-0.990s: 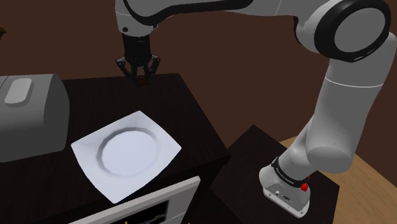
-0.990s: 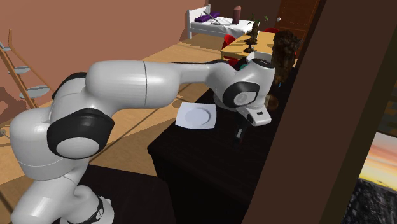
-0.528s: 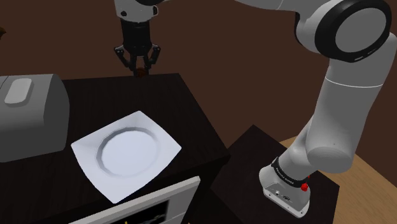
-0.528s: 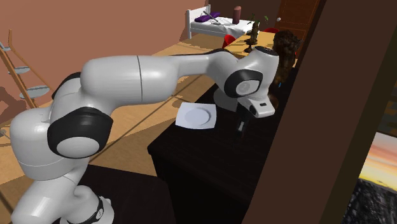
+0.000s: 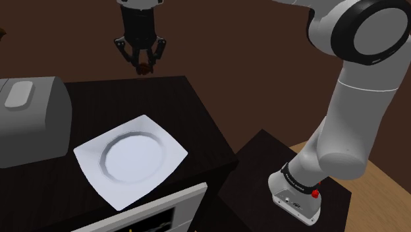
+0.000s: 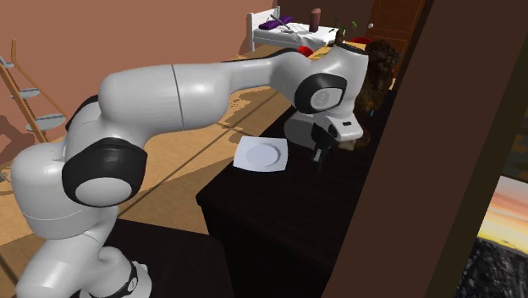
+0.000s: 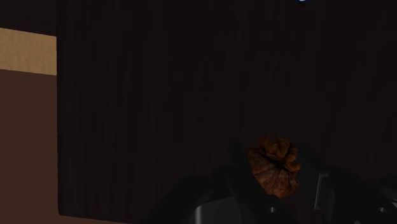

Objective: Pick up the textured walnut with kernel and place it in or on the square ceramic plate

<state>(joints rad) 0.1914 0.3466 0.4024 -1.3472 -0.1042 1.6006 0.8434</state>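
The white Franka arm (image 5: 356, 118) reaches over the dark desk (image 5: 194, 132), where the white square plate (image 5: 132, 158), smooth with a round well, lies flat. The black pincer (image 5: 141, 64) hangs above the desk's far edge, well apart from the plate, clamped on the brown, wrinkled walnut (image 7: 273, 167). The carry likely calls for level travel to above the well, a firm squeeze on the lumpy shell, then a low release so the nut cannot roll off.

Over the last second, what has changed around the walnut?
The end effector, shut on the brown walnut throughout, rose from the far edge of the dark table, lifting the nut clear of it. The white square plate and the grey box stayed put.
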